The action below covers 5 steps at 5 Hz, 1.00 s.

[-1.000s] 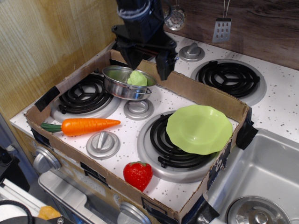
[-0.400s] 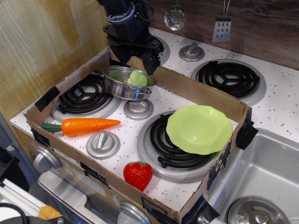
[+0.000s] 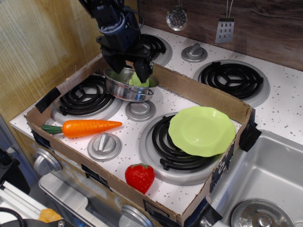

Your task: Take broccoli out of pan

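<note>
The tool (image 3: 131, 71) hangs spread over the pan (image 3: 124, 89) near the bench's back-left corner, straddling the broccoli (image 3: 137, 82) (seemingly ungripped) for a pinch.

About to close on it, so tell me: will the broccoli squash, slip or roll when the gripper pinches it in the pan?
The broccoli looks like smooth, hard plastic, so it probably won't squash but may slip. Its lumpy, rounded shape could let it roll against the pan wall. The shiny pan looks light and may shift if the open gripper nudges it.
</note>
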Each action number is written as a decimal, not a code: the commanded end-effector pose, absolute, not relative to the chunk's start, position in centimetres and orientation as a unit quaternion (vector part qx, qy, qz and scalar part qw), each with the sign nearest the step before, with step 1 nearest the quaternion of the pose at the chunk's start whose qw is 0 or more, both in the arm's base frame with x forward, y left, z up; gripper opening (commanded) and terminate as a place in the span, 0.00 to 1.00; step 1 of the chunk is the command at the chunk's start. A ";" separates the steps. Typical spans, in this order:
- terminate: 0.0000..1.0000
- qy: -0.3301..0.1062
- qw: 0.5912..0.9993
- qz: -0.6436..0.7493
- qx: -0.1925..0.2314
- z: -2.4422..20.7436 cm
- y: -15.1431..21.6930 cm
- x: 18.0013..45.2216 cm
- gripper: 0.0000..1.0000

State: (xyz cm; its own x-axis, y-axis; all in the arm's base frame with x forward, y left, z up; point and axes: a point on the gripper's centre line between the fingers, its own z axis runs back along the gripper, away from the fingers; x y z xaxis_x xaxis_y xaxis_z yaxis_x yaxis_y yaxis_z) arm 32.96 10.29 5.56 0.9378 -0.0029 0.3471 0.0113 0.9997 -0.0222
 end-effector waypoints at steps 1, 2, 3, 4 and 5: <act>0.00 -0.209 0.978 -0.003 -0.020 4.9 10.8 34.3 1.00; 0.00 -0.215 0.976 -0.010 -0.023 4.4 10.9 34.9 1.00; 0.00 -0.213 0.977 -0.012 -0.026 4.3 11.4 35.4 1.00; 0.00 -0.218 0.975 -0.012 -0.029 4.0 11.4 36.1 1.00; 0.00 -0.223 0.974 -0.007 -0.025 3.9 11.2 36.3 0.00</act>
